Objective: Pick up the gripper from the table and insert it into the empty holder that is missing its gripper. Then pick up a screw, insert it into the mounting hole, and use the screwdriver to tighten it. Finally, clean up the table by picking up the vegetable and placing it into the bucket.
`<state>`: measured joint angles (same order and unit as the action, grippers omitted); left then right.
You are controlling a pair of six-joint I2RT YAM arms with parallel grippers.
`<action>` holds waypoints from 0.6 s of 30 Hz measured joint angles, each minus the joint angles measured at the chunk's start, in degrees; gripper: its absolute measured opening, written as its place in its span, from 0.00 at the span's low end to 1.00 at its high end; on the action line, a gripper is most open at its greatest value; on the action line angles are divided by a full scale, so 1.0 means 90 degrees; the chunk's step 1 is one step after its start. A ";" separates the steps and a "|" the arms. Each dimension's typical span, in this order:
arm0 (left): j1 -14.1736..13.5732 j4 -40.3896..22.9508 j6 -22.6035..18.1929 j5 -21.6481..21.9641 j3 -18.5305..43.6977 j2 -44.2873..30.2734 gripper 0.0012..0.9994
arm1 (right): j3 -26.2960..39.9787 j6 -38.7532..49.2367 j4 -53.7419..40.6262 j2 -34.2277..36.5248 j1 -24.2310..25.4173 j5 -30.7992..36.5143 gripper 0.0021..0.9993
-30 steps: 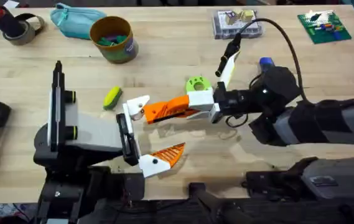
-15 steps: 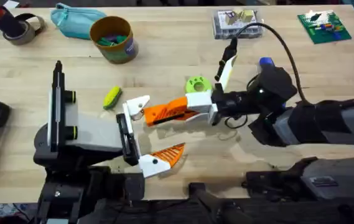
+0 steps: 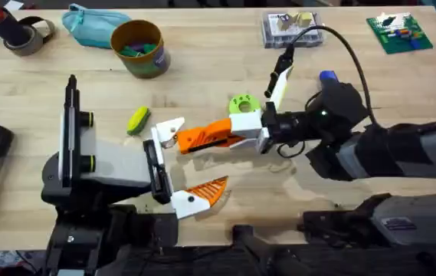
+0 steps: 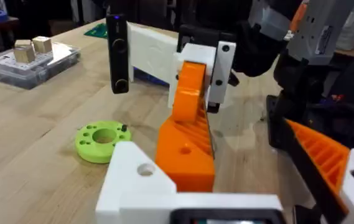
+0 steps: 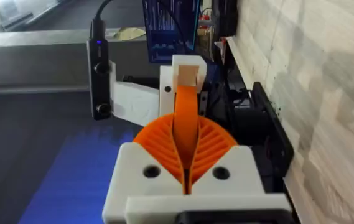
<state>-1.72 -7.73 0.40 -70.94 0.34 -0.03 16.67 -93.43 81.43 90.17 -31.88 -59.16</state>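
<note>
the right gripper (image 3: pixel 216 135) is pressed shut on the wedge (image 3: pixel 189 139), its orange ribbed pads (image 5: pixel 213 144) clamped flat against both sides of it. it reaches in from the right, well above the middle of the table (image 3: pixel 225 69). the wedge points toward the right arm, and its broad end with a small round hole lies against the holder (image 3: pixel 170 130). in the left wrist view the wedge (image 4: pixel 186 155) touches the side of the holder (image 4: pixel 133 186); the mounting hole (image 4: pixel 145 168) is uncovered on the holder's upper face.

the holder is the bare mount of the left gripper (image 3: pixel 183 162), whose two white mounts are spread wide apart. the other mount, nearer the table's front edge, carries its own orange ribbed finger (image 3: pixel 208 189).

just beyond the right gripper lies a green disc (image 3: pixel 240 103) with a ring of small holes. the vegetable (image 3: pixel 138 120), yellow-green and oblong, lies on the wood near the holder, on its far left side. the screwdriver (image 3: pixel 327 77) shows its blue handle behind the right arm; the rest of it is hidden.

the bucket (image 3: pixel 137 47) stands well apart toward the far left, upright, with coloured bits inside, and a teal pouch (image 3: pixel 91 24) touches its left side. a tape roll (image 3: pixel 22 34) sits at the far left corner. along the far edge to the right are a clear box (image 3: pixel 290 29) and a green board (image 3: pixel 399 32).
</note>
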 joint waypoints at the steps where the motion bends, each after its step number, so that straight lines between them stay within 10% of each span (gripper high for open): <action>1: 0.0000 0.0000 0.0000 0.0000 0.0000 0.0000 0.99 | 0.0000 0.0000 0.0000 0.0000 0.0000 0.0000 0.02; 18: 0.0000 0.0000 -0.0025 0.0000 0.0000 0.0000 0.99 | -0.0002 0.0076 -0.0005 0.0000 -0.0191 0.0370 0.02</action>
<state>-1.72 -7.73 0.18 -70.94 0.34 -0.03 16.64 -92.74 81.38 90.17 -33.60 -55.83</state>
